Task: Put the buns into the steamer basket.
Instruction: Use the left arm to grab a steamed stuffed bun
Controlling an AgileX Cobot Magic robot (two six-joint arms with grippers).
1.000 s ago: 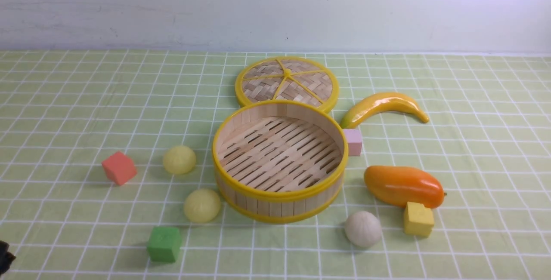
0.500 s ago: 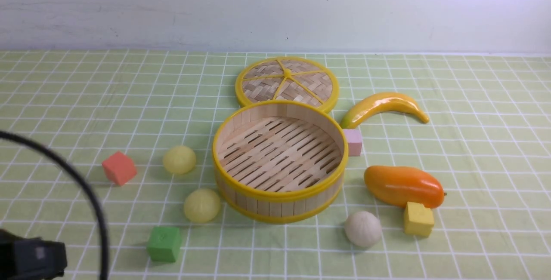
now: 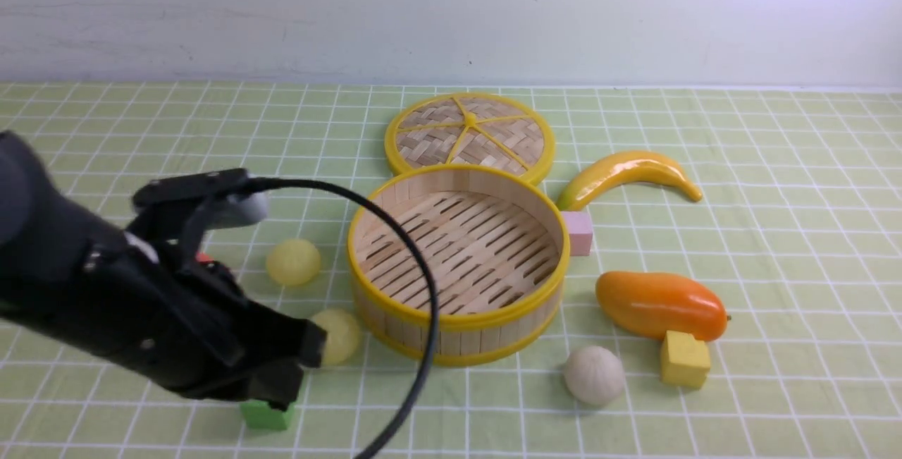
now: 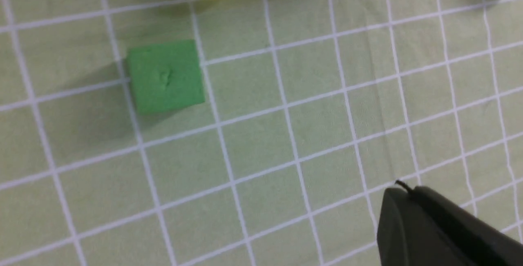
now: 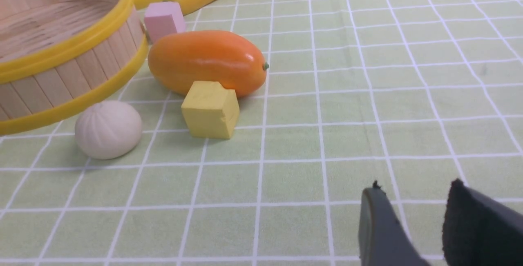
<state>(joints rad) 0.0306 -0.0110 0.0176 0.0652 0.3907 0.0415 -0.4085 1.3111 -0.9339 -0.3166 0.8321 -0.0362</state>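
left fingers together on nothing, beside the near pale yellow round bun, lined up to grab it i'd say. right fingers apart, empty. off-white pleated bun sits on bench; round bamboo steamer basket empty.

Wall: plain off-white, faintly scuffed, standing behind the far edge of the surface.
Surface: covered by a pale green cloth with a white grid.
Light: even, casting soft shadows.
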